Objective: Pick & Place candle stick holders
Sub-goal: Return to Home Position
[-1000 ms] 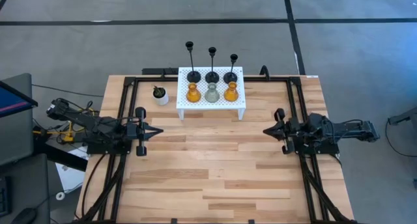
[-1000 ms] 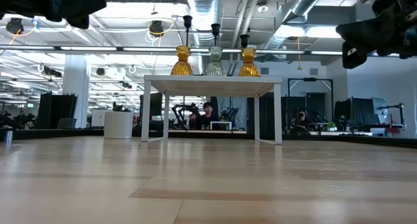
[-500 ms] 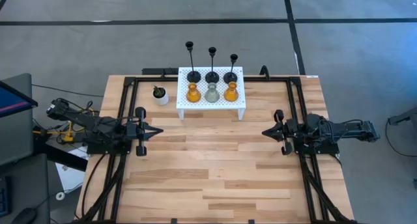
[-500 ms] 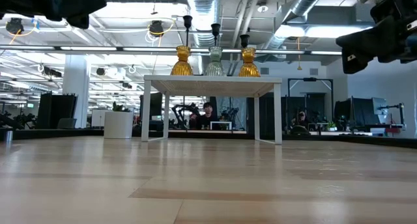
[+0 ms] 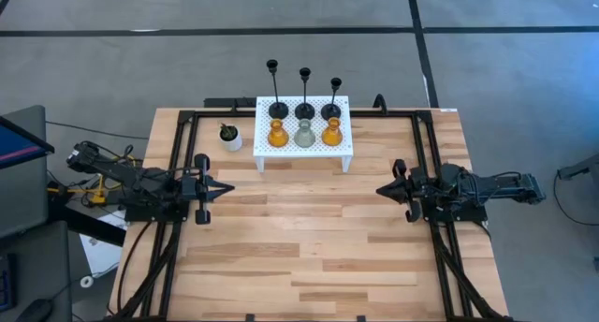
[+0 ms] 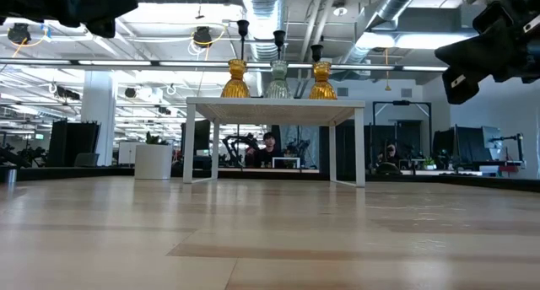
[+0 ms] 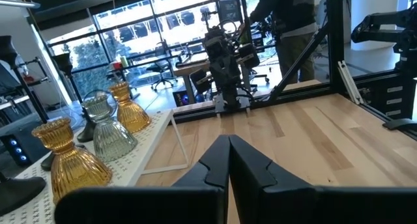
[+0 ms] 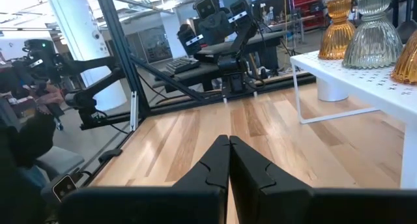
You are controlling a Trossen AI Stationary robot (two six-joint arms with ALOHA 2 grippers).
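Six candle stick holders stand on a white perforated stand (image 5: 348,154) at the table's far middle. Three black thin-stemmed ones (image 5: 305,108) form the back row. In front stand an amber glass one (image 5: 277,133), a clear-grey one (image 5: 304,134) and a second amber one (image 5: 331,132); they also show in the low view (image 6: 278,79). My left gripper (image 5: 227,186) is shut and empty at the table's left side. My right gripper (image 5: 381,188) is shut and empty at the right side. Each wrist view shows shut fingertips, left (image 7: 229,146) and right (image 8: 229,144).
A small white pot with a green plant (image 5: 230,137) stands on the table left of the stand. Black frame rails (image 5: 178,163) run along the table's left, right and far sides. Bare wooden tabletop (image 5: 309,238) lies between the arms and toward the near edge.
My right gripper has dipped a little and turned slightly in place. My left arm and the holders have kept still.
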